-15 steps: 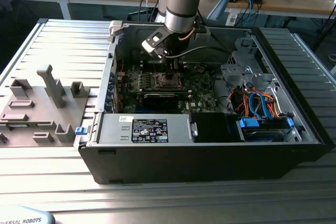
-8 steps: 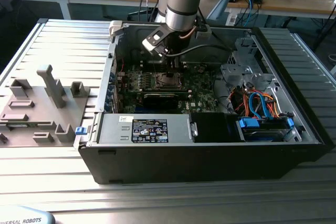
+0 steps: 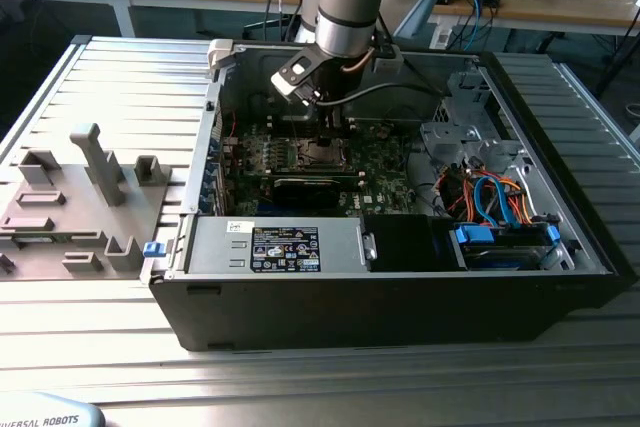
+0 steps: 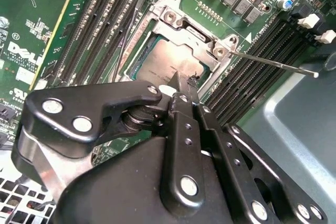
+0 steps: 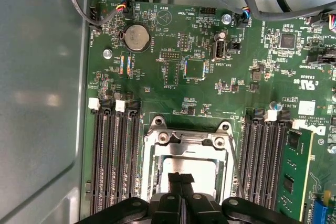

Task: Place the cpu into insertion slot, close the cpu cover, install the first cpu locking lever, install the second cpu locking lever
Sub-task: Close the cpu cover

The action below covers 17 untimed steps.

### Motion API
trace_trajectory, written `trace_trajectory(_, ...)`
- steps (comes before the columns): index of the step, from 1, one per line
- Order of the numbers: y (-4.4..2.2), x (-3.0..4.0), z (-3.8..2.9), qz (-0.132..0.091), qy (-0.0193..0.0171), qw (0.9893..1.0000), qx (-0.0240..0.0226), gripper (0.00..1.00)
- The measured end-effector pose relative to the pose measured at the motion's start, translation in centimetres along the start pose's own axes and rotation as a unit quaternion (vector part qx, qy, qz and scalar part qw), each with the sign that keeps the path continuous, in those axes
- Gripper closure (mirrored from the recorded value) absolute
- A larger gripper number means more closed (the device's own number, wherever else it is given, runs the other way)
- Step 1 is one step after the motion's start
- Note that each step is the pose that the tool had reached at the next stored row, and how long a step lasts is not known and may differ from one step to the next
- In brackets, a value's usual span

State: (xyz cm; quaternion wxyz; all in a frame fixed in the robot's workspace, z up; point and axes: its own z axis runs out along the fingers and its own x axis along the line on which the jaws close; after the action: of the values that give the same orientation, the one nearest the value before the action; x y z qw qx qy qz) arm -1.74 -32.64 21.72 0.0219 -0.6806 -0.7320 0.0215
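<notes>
The cpu [image 4: 163,64], one chip framed by one cpu cover [image 5: 194,149], sits right under the jaws' tips, which are pressed together.

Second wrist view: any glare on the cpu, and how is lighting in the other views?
Second wrist view: a pale sheen on the cpu, its near edge covered by the dark gripper. First wrist view: a soft light patch on the grey case wall. Exterior view: the green board lies in dim light.
</notes>
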Motion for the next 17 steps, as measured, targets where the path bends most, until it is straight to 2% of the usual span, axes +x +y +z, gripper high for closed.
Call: trace_trajectory(17,-0.05,0.0,-0.85,0.0,0.0,1.0,0.0,0.89)
